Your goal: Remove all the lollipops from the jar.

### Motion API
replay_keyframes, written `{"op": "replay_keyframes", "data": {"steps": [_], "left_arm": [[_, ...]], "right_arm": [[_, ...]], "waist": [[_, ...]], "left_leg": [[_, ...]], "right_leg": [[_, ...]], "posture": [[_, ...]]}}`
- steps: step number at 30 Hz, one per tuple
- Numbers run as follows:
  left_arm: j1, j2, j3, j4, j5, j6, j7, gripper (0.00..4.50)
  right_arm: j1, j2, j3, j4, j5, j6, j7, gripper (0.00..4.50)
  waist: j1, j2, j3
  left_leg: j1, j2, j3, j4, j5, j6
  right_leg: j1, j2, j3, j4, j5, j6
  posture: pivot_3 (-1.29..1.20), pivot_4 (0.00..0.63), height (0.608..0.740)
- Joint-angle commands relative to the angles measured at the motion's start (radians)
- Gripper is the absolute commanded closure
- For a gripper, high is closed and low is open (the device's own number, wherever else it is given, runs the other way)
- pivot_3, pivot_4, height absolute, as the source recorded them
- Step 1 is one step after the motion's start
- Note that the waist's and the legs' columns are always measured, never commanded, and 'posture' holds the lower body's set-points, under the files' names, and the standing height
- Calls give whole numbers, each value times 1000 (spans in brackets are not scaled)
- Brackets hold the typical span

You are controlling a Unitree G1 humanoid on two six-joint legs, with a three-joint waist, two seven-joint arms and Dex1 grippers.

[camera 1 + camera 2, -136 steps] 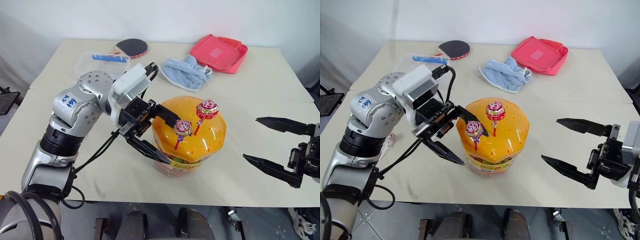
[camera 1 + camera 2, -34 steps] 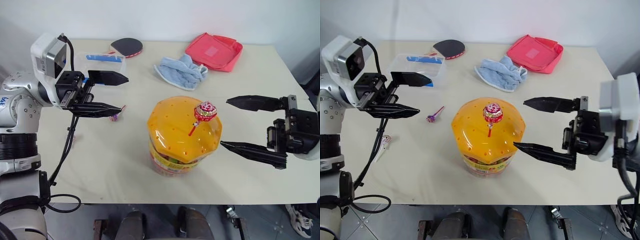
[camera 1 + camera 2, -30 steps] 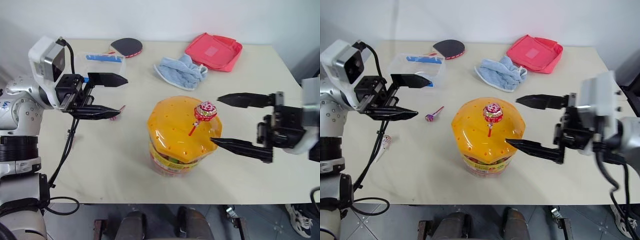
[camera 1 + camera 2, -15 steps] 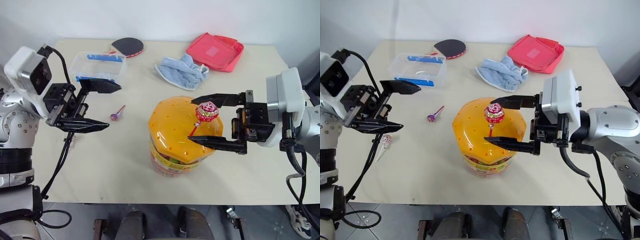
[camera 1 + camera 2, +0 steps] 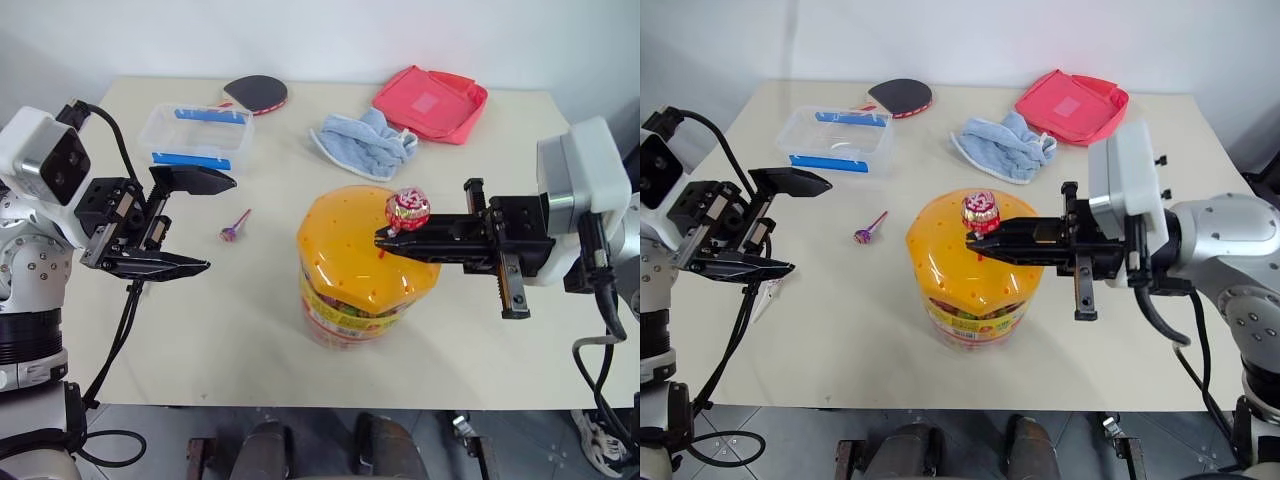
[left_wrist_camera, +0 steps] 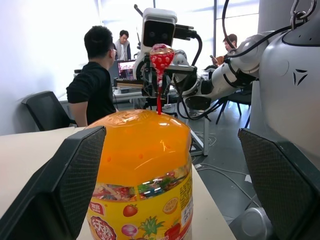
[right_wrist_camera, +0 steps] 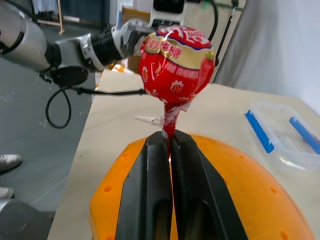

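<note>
Clamped tight on the stick of one lollipop [image 5: 408,209], my right tool [image 5: 385,240] is reaching in level from 3 o'clock, its two black fingers [image 7: 150,200] pressed together just under the round red-pink wrapped head. I am holding that lollipop upright over the top of the jar [image 5: 366,262], which is standing at the centre of the worktop [image 5: 250,330] toward its near edge; the stick's lower end is right at the domed orange lid, and I cannot tell whether it is out of its hole. My left tool [image 5: 185,222] is hanging well apart at 9 o'clock of the jar, above the worktop, with its fingers spread wide and gripping nothing.

Near the left edge of the worktop, below my left tool, a lollipop with a white stick [image 5: 766,291] is lying flat. Another small lollipop [image 5: 232,229] is lying flat at 10 o'clock of the jar, between the jar and my left tool. Farther out at 10 o'clock, a clear box with blue clips [image 5: 197,137] is sitting, and beyond it a table tennis paddle [image 5: 259,93] at the far edge. At 12 o'clock a light blue cloth [image 5: 365,141] is lying bunched, and a pink pouch [image 5: 429,103] is resting at 1 o'clock by the far edge.
</note>
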Motion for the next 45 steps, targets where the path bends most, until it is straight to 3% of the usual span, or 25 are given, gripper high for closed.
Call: {"op": "replay_keyframes", "data": {"steps": [1, 20, 23, 27, 37, 45], "left_arm": [[-14, -3, 30, -23, -27, 1, -83, 0], [-49, -26, 14, 18, -6, -10, -102, 0], [-41, -21, 19, 20, 0, -16, -99, 0], [-28, -21, 24, 18, 6, -24, -96, 0], [20, -4, 13, 9, 45, -30, -73, 0], [42, 5, 5, -5, 101, -29, -20, 0]], "right_arm": [[-41, 6, -30, 24, 9, -6, 10, 4466], [-107, -75, -147, 159, -74, 7, 23, 4466], [-40, -156, -215, 202, -112, 75, -11, 4466], [180, -304, -296, 268, -201, 183, 17, 4466], [371, -353, -136, 484, -426, 312, -59, 4466], [305, -281, 40, 681, -598, 254, -84, 4466]], "waist": [[0, 0, 0], [0, 0, 0], [3, 0, 0], [7, 0, 0], [-10, 4, 2], [-13, 5, 3]], "left_leg": [[0, 0, 0, 0, 0, 0], [0, 0, 1, -1, 0, 0], [0, 0, 1, -1, 0, 0], [-2, 0, 0, -1, -1, 2], [-1, 0, 2, -3, -1, 2], [-1, 0, 2, -3, -1, 2]], "right_leg": [[0, 0, 0, 0, 0, 0], [0, 0, 0, -1, 0, 0], [0, 0, 0, -1, 0, 0], [0, 0, -1, -5, 1, 1], [0, 0, 0, -6, 1, 2], [0, 0, 0, -6, 1, 2]], "posture": [[0, 150, 740], [0, 150, 740], [0, 150, 740], [0, 150, 740], [0, 150, 740], [0, 150, 740]]}}
